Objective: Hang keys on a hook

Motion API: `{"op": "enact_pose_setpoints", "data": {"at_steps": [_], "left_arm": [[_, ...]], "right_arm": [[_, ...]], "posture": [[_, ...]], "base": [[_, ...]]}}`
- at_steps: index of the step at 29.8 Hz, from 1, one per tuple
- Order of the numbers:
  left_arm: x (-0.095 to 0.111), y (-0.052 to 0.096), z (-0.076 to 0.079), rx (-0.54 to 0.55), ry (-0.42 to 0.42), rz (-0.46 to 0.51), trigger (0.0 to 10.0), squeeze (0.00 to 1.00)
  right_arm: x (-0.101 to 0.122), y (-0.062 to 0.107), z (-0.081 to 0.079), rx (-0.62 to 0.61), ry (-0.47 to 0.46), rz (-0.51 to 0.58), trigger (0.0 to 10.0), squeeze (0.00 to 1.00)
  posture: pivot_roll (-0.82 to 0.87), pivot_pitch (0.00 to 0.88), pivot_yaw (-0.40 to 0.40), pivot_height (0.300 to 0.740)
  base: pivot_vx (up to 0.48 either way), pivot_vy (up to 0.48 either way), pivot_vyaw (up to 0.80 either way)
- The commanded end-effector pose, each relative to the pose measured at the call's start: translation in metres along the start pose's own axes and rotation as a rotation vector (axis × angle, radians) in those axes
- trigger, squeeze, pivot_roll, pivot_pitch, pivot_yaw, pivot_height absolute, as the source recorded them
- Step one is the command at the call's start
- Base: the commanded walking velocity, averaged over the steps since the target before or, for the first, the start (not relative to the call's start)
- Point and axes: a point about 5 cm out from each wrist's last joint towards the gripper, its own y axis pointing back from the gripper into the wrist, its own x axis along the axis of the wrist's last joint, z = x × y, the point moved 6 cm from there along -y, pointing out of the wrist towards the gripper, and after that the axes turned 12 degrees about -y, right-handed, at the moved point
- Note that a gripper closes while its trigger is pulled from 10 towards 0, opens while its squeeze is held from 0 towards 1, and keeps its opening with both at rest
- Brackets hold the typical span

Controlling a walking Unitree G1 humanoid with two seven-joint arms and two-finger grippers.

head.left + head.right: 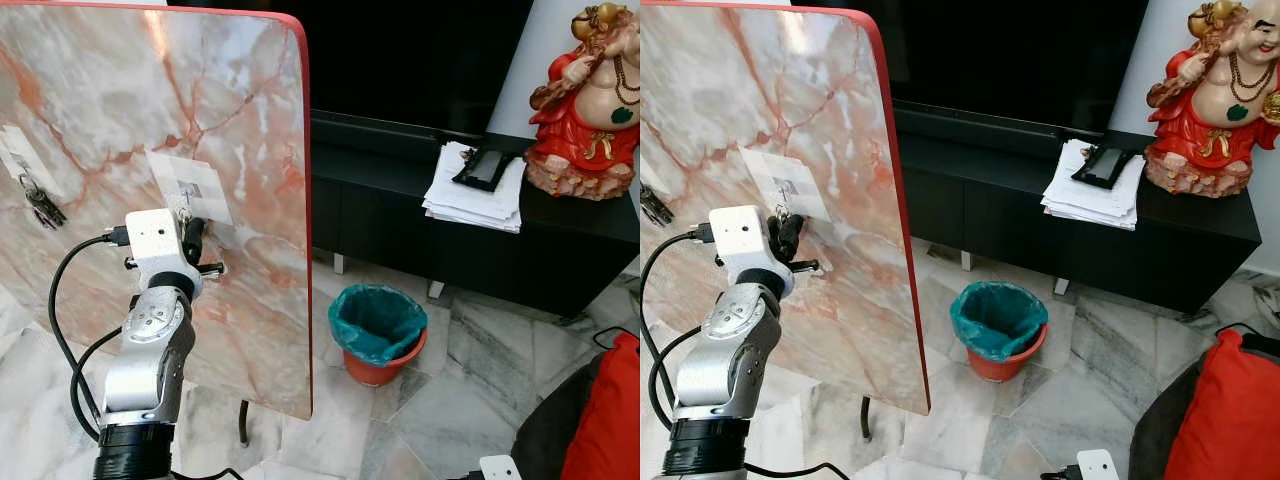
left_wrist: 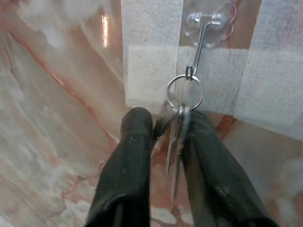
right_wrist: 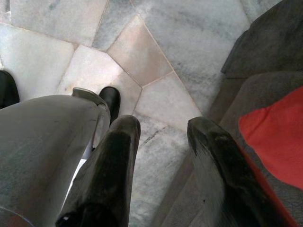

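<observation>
A bunch of keys (image 2: 176, 142) hangs by its ring (image 2: 184, 92) from a clear stick-on hook (image 2: 204, 28) on a white patch (image 1: 190, 185) of the upright marble board (image 1: 120, 110). My left gripper (image 2: 168, 127) is raised to the board just under the hook, its two black fingers parted around the keys. The keys look blurred between the fingers. My right gripper (image 3: 163, 137) hangs low and open over the marble floor, with nothing between its fingers.
A second bunch of keys (image 1: 40, 205) hangs on another hook at the board's left edge. To the right are a red bin with a green liner (image 1: 377, 330), a black cabinet (image 1: 400, 200) with papers (image 1: 480, 190) and a statue (image 1: 590, 100), and a red cushion (image 1: 610, 420).
</observation>
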Motion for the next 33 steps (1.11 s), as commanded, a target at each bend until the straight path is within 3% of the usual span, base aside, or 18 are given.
{"op": "enact_pose_setpoints", "data": {"at_steps": [1,11,15,16,17,20,21,22,23,24,27,33], "left_arm": [[-0.006,0.003,0.003,-0.023,-0.028,-0.027,10.0,1.0],[-0.02,0.027,0.011,-0.132,-0.109,-0.041,10.0,1.0],[-0.038,0.036,0.0,-0.117,-0.14,-0.091,10.0,1.0],[-0.049,0.037,-0.004,-0.115,-0.151,-0.126,10.0,0.85],[-0.08,0.041,-0.016,-0.113,-0.188,-0.219,10.0,0.0],[-0.12,0.049,-0.027,-0.116,-0.218,-0.334,10.0,0.0],[-0.144,0.056,-0.028,-0.142,-0.212,-0.405,10.0,0.0],[-0.182,0.071,-0.028,-0.183,-0.23,-0.517,10.0,0.0],[-0.182,0.071,-0.028,-0.183,-0.23,-0.517,10.0,0.0],[-0.212,0.088,-0.032,-0.192,-0.248,-0.62,10.0,0.0],[-0.249,0.117,-0.037,-0.187,-0.251,-0.754,10.0,0.0],[-0.287,0.156,-0.035,-0.179,-0.24,-0.922,10.0,0.0]], "right_arm": [[0.001,0.0,0.0,0.0,-0.009,0.002,10.0,0.0],[0.0,0.0,0.0,0.001,-0.005,-0.001,10.0,0.0],[0.0,0.0,0.0,0.0,-0.008,0.0,10.0,0.0],[0.0,0.0,0.0,-0.001,-0.007,-0.001,10.0,0.0],[0.0,0.0,0.0,-0.002,-0.003,-0.004,10.0,0.0],[0.0,0.0,0.0,-0.002,-0.004,-0.004,10.0,0.0],[0.0,0.0,-0.001,-0.002,-0.005,-0.004,10.0,0.0],[0.0,0.0,-0.001,-0.002,-0.007,-0.004,10.0,0.0],[0.0,0.0,-0.001,-0.002,-0.007,-0.004,10.0,0.0],[0.0,0.0,-0.002,-0.003,-0.009,-0.004,10.0,0.0],[0.001,-0.001,-0.003,-0.004,-0.02,-0.001,10.0,0.0],[0.002,-0.001,-0.003,-0.009,-0.027,0.002,10.0,0.0]], "posture": [[-0.09,0.016,-0.005,0.74],[-0.08,0.019,-0.004,0.74],[-0.07,0.02,-0.005,0.74],[-0.07,0.021,-0.007,0.74],[-0.07,0.021,-0.006,0.74],[-0.07,0.021,-0.005,0.74],[-0.07,0.02,-0.005,0.74],[-0.07,0.019,-0.002,0.74],[-0.07,0.019,-0.002,0.74],[-0.08,0.017,0.003,0.74],[-0.09,0.018,0.008,0.74],[-0.09,0.009,0.008,0.74]], "base": [[0.0,0.0,0.0],[0.0,0.0,0.0],[0.0,0.0,0.0],[0.0,0.0,0.0],[0.0,0.0,0.0],[0.0,0.0,0.0],[0.0,0.0,0.0],[0.0,0.0,0.0],[0.0,0.0,0.0],[0.0,0.0,0.0],[0.0,0.0,0.0],[0.0,0.0,0.0]]}}
